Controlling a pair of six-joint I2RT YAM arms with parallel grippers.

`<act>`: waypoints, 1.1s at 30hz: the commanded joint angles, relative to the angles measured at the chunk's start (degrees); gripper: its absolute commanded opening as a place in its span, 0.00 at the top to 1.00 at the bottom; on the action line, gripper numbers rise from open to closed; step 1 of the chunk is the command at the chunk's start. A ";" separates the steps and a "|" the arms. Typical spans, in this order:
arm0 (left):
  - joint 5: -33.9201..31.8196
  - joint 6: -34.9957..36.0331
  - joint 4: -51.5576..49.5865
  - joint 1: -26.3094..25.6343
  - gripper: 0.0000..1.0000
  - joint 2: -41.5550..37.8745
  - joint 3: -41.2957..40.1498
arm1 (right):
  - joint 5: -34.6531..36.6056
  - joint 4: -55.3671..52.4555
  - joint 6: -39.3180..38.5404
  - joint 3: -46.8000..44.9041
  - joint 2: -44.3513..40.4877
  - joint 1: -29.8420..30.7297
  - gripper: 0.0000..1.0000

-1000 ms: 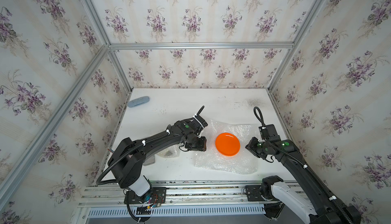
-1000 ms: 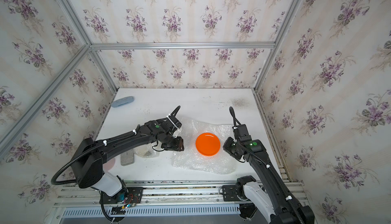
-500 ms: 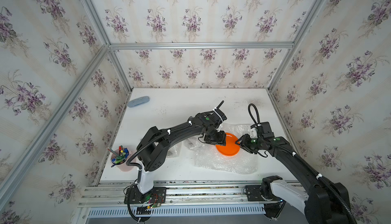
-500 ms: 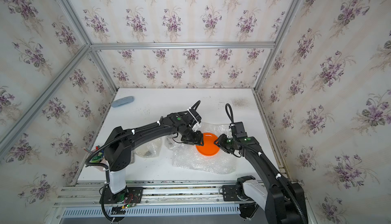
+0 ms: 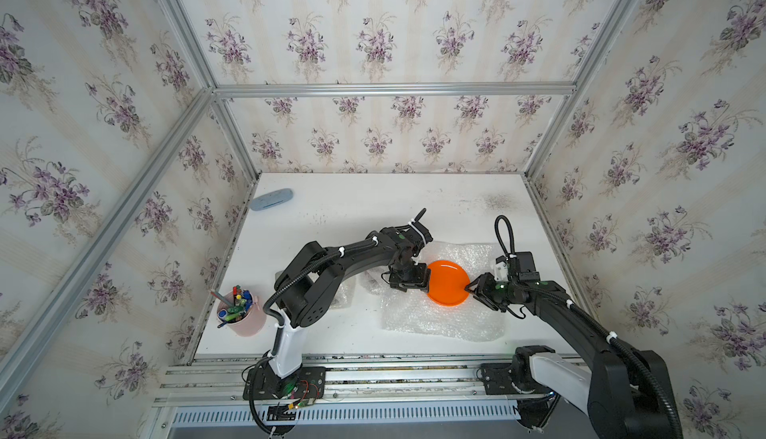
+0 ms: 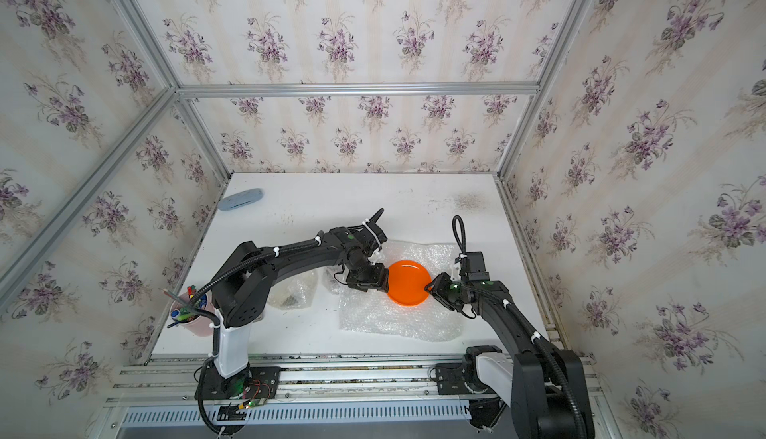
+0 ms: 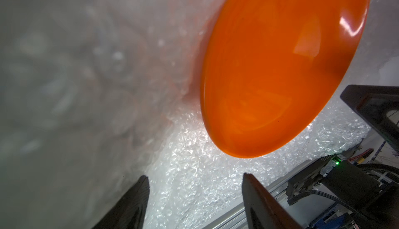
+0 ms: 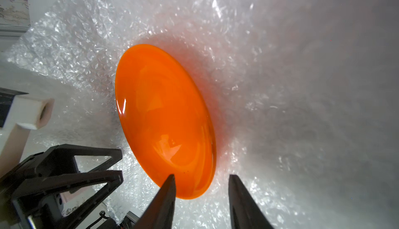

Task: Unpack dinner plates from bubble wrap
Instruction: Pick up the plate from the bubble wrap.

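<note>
Orange plate [image 8: 164,119]: glossy, smooth, with sharp highlights. Bubble wrap [image 5: 435,321]: clear whitish plastic, dimpled, glinting. Table [image 5: 373,209], centre of frame: matt white, flecked with dark scuffs. Frame rails [image 5: 393,89], upper part: brushed metal. Pink cup [image 5: 248,321], lower left: matt, possibly plastic.

the plate [image 5: 447,283] lies on the bubble wrap [image 5: 435,325], right front on the worktop [image 5: 373,209]. left of the wrap is a wrapped bundle [image 6: 290,292], then a cup of pens [image 5: 244,316] at the left edge. an oval object [image 5: 271,199] lies back left.
</note>
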 commanded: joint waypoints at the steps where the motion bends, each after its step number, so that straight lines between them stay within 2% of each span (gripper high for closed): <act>1: 1.23 0.27 1.21 0.99 0.28 -0.89 0.30 | -0.59 3.10 -1.25 0.53 1.48 -0.29 0.58; 13: 4.04 -0.53 1.41 2.19 0.31 2.84 5.60 | -0.72 6.11 -3.49 2.74 7.67 -0.54 0.64; 26: 4.61 -1.54 1.42 2.02 0.44 8.46 10.39 | -1.05 7.46 -5.40 3.09 10.63 -0.62 0.67; 29: 4.70 -1.62 1.36 2.04 0.51 9.31 10.71 | -1.23 8.15 -5.52 3.09 11.08 -0.62 0.68; 33: 4.78 -1.76 1.37 1.96 0.55 10.33 11.11 | -1.85 8.84 -5.99 3.00 12.77 -0.62 0.68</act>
